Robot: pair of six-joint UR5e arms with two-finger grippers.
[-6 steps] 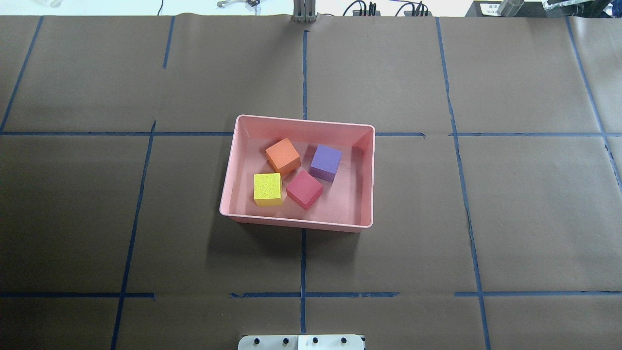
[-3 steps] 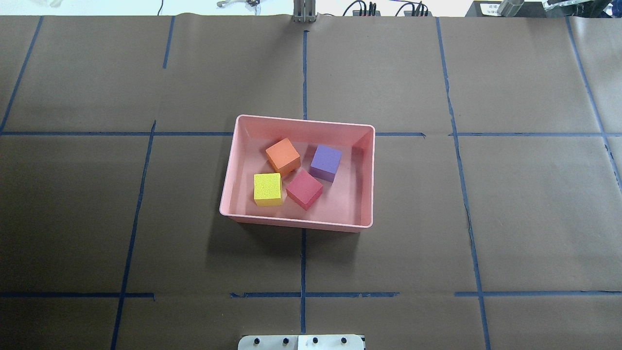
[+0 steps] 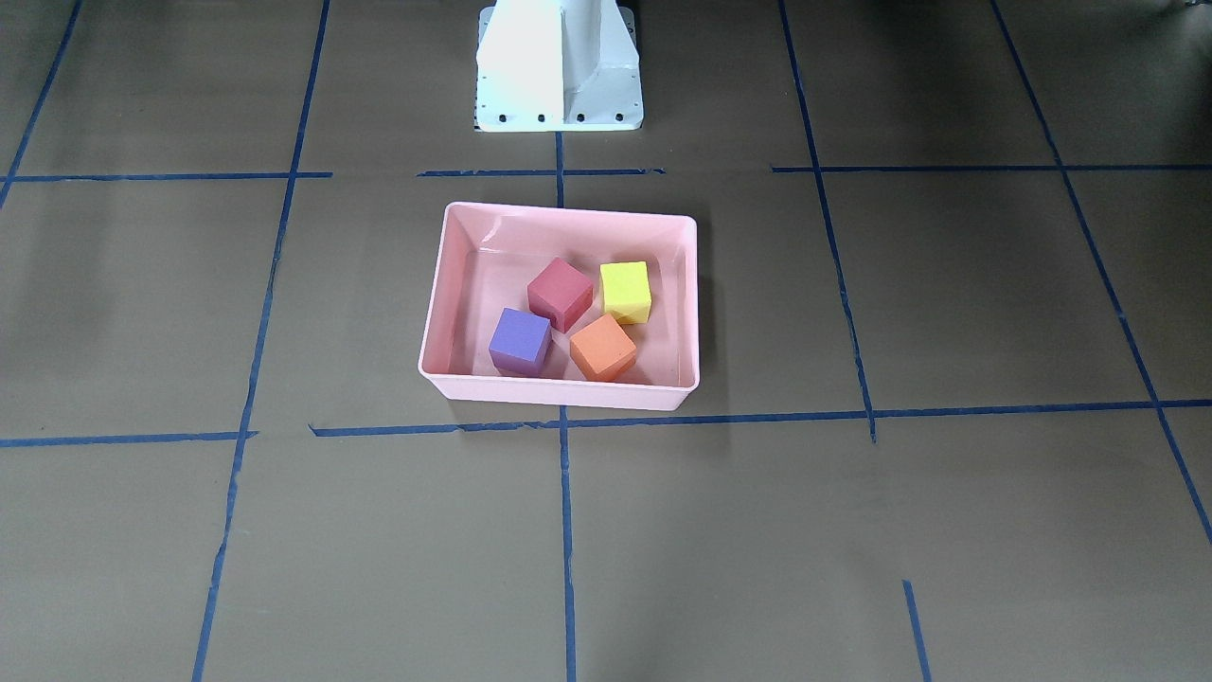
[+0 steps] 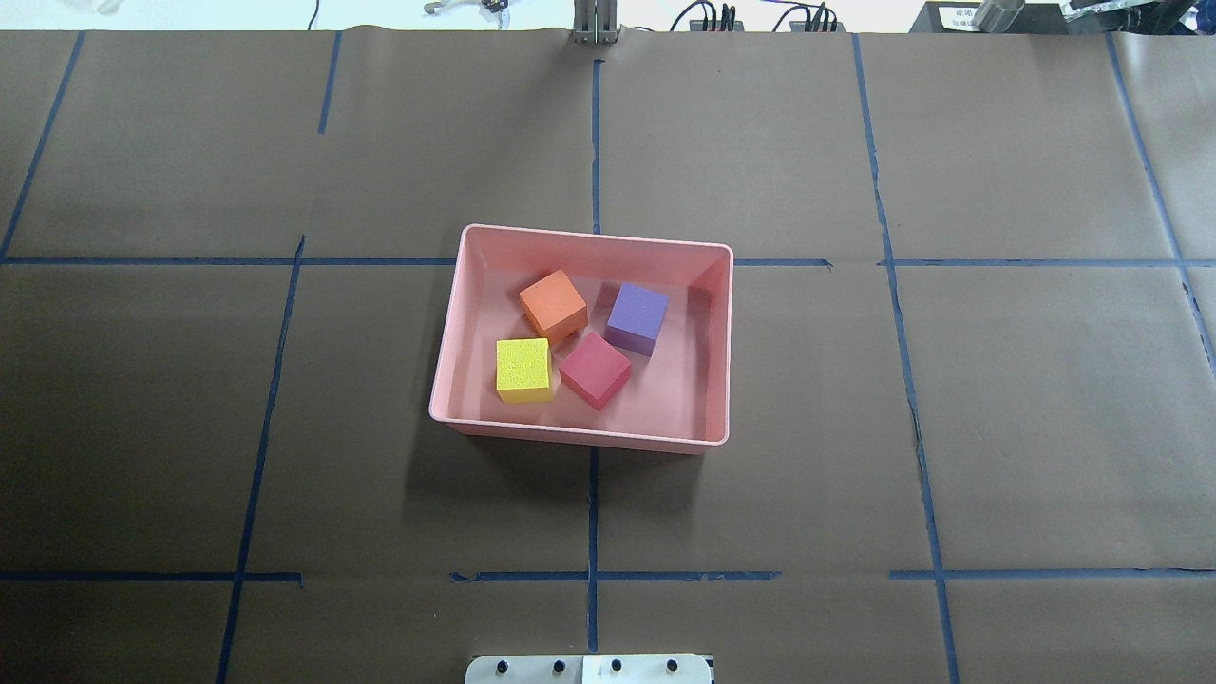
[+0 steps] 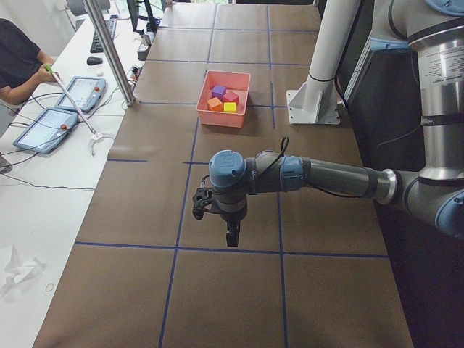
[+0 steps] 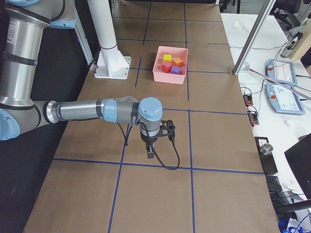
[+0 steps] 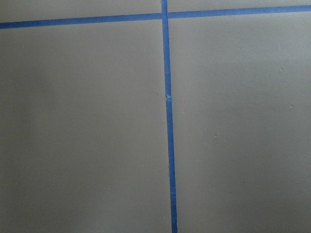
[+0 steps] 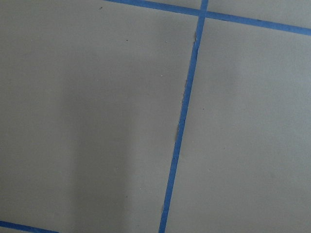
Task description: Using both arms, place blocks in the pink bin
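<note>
Basically done: orange block (image 4: 553, 304), purple block (image 4: 636, 318), yellow-green block (image 4: 523, 369) and red-pink block (image 4: 595, 370) all sit inside the pink bin (image 4: 589, 235), mid-table. Left gripper (image 5: 230, 235) and right gripper (image 6: 150, 153) hang well apart from it; whether their fingers are spread or closed, can't tell. Likely only risk: an arm sweeping low clips the rim and shifts the bin.

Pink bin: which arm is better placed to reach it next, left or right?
Neither. The left arm and right arm hang near opposite ends of the table, both far from the pink bin. The orange block, yellow block, purple block and red block already lie inside, so nothing seems left.
</note>
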